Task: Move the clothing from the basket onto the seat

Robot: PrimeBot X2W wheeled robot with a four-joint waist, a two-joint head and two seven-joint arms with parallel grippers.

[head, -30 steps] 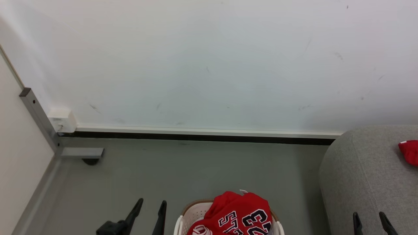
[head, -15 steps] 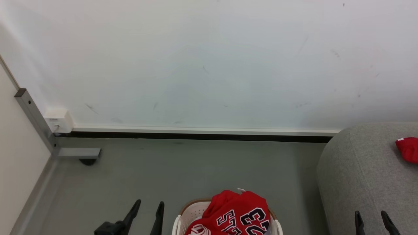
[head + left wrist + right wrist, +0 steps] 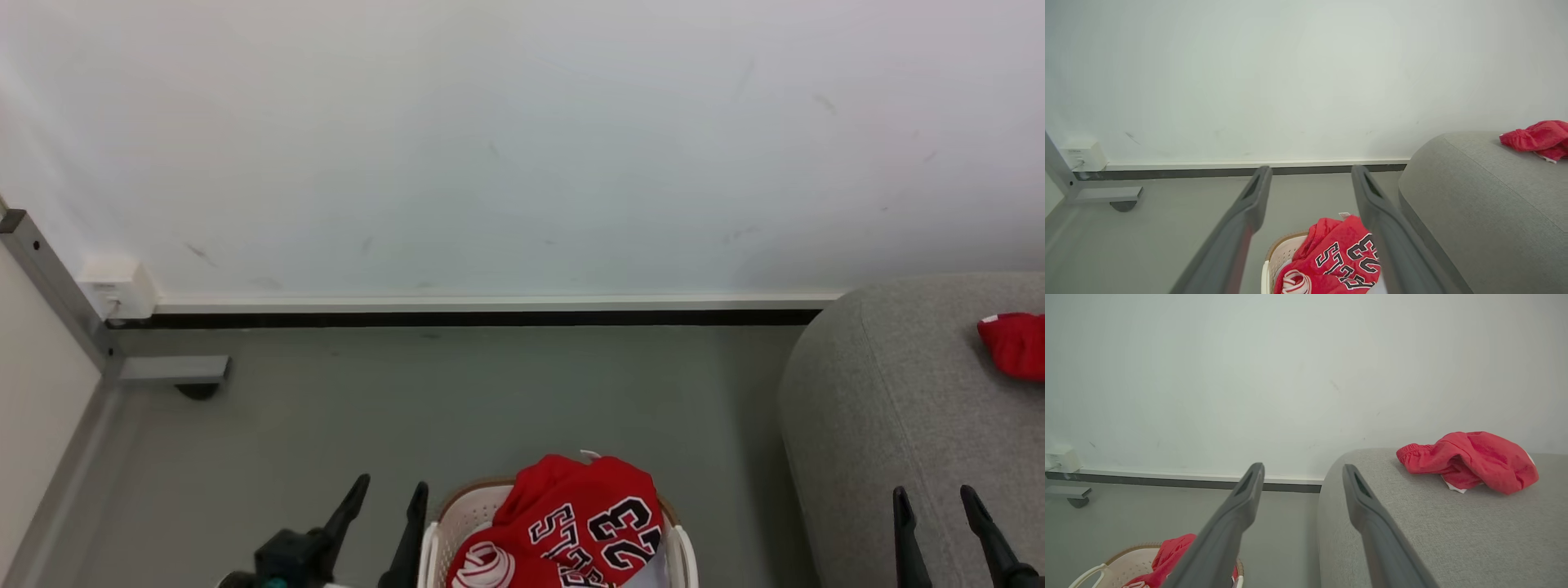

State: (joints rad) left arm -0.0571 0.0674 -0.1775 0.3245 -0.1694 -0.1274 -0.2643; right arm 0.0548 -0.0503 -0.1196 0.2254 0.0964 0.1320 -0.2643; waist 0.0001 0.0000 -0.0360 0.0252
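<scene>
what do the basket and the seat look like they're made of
Basket: apparently white moulded plastic, going by its perforated wall; rim looks brown and woven.
Seat: grey fabric upholstery, matte, with a speckled weave; likely padded, given its rounded edges.

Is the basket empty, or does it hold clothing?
Not empty. A red jersey numbered 23 lies heaped in the basket, rising above its rim.

We see a scuffed pale wall [image 3: 522, 147] above a grey floor [image 3: 457, 392], with white skirting [image 3: 490, 303] over a dark strip [image 3: 465, 318] along the floor's far edge. At its far left corner, 1 white box [image 3: 117, 287] sits just beside a grey metal post [image 3: 53, 286], whose foot bar [image 3: 173, 369] rides 1 dark caster [image 3: 196, 391].
</scene>
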